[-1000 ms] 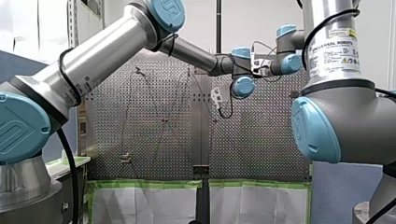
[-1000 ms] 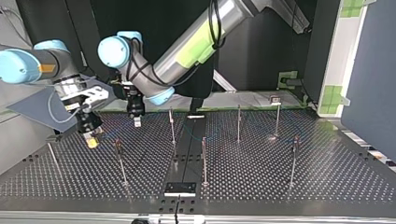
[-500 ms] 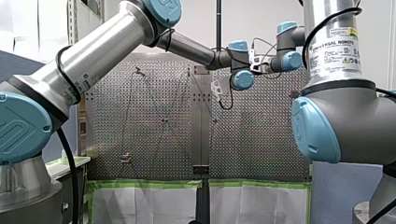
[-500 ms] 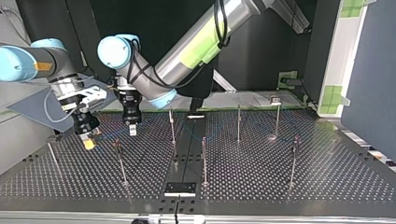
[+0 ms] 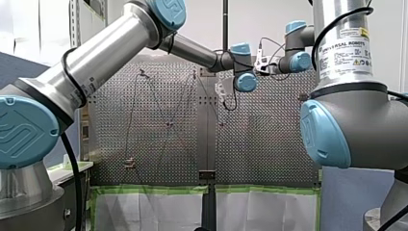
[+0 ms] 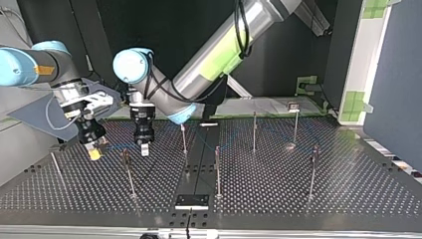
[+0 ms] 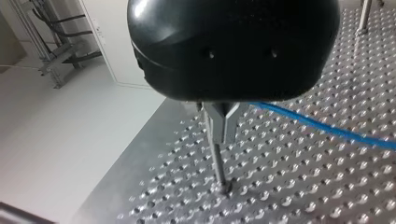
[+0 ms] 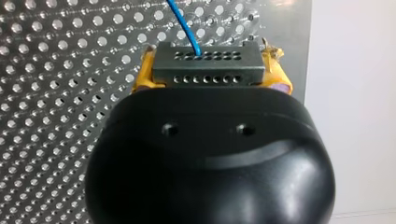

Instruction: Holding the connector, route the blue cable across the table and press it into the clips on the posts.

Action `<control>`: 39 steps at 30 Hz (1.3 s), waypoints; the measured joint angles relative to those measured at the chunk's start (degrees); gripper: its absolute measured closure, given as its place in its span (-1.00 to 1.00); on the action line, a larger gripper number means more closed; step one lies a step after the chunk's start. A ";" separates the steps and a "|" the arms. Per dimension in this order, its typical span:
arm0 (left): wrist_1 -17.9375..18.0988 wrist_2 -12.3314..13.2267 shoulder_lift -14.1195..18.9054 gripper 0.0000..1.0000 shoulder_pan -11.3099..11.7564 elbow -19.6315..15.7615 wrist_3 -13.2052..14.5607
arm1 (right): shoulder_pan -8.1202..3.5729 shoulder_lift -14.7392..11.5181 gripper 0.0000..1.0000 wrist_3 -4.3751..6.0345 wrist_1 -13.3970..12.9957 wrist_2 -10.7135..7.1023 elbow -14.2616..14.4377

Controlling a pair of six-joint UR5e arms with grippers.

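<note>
Cable routing in hand, I judge, with the pressing into clips to follow.
At the top view's left, my right gripper (image 6: 94,152) has its yellow pads clamped on the connector (image 8: 208,65). The cable (image 7: 327,131) leads off past my left gripper (image 6: 144,148), whose fingers are together just above a post (image 7: 217,161); whether they pinch the cable I cannot tell. The next move likely calls for lowering the cable squarely into that post's clip.

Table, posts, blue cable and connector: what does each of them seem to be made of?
The table: metal, probably aluminium, dull silver with glints at its holes. The posts: thin metal rods, shiny grey. The blue cable: likely plastic-sheathed, smooth, bending freely. The connector: dark grey block with rows of holes, plastic or coated metal; I cannot tell.
</note>
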 joint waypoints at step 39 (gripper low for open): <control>0.85 8.38 -2.22 -0.95 3.43 -0.04 -0.23 | -0.05 1.17 1.00 2.97 -3.14 0.66 0.02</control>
